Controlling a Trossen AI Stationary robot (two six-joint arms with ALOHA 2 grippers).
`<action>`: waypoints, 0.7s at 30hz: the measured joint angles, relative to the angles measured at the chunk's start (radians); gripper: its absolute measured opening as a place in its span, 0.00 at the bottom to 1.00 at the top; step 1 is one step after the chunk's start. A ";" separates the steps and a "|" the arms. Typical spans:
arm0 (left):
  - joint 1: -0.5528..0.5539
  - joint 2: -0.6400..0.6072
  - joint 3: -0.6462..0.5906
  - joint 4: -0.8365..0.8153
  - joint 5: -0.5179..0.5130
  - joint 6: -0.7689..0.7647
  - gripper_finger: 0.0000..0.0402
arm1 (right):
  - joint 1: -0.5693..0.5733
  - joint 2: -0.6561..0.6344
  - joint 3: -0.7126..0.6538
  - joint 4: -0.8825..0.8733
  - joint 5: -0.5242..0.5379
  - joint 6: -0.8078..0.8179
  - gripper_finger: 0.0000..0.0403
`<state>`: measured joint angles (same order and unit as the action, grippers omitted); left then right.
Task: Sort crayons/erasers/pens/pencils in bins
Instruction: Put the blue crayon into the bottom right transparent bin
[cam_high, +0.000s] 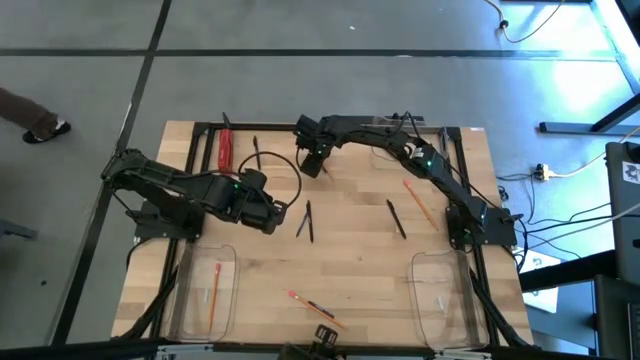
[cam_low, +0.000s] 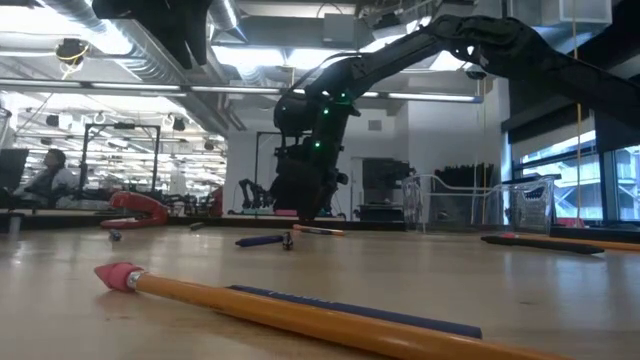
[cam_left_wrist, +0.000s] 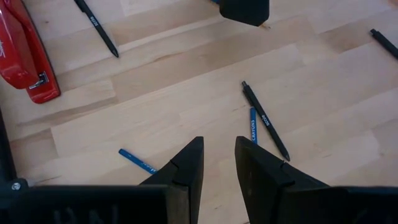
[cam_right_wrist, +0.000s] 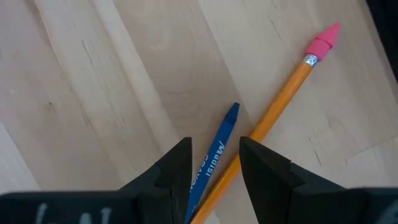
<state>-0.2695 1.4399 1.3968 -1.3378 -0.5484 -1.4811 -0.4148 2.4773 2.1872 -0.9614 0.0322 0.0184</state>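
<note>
Crayon (cam_right_wrist: 214, 158): blue, flat on the desk (cam_high: 360, 260) at 12 o'clock from its centre, just beside a pencil (cam_right_wrist: 280, 106); the two converge.
Right gripper (cam_right_wrist: 216, 146): open; its fingers straddle the crayon, gripping nothing.
Left gripper (cam_left_wrist: 219, 146): open and empty, over bare wood at 9 o'clock from centre.
Pens: one (cam_high: 307, 220) just beside the left gripper, with a second crayon (cam_left_wrist: 253, 124) along it; another (cam_high: 396, 218) at 3 o'clock.
Bins: one at 7 o'clock (cam_high: 232, 262) holding a pencil, one at 5 o'clock (cam_high: 420, 270).
Stapler (cam_high: 226, 150): red, at 11 o'clock.
</note>
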 joint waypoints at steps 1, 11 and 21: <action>0.000 0.000 0.000 0.000 0.000 0.000 0.21 | 0.000 0.004 0.000 0.003 0.000 0.000 0.34; 0.000 0.000 0.000 0.000 0.000 0.000 0.21 | 0.000 0.010 -0.002 -0.014 0.002 0.000 0.34; 0.000 0.000 0.000 0.000 0.000 0.000 0.21 | 0.010 0.010 -0.002 -0.051 -0.009 -0.131 0.34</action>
<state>-0.2695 1.4399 1.3968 -1.3376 -0.5484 -1.4811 -0.4044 2.4878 2.1853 -1.0123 0.0236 -0.1127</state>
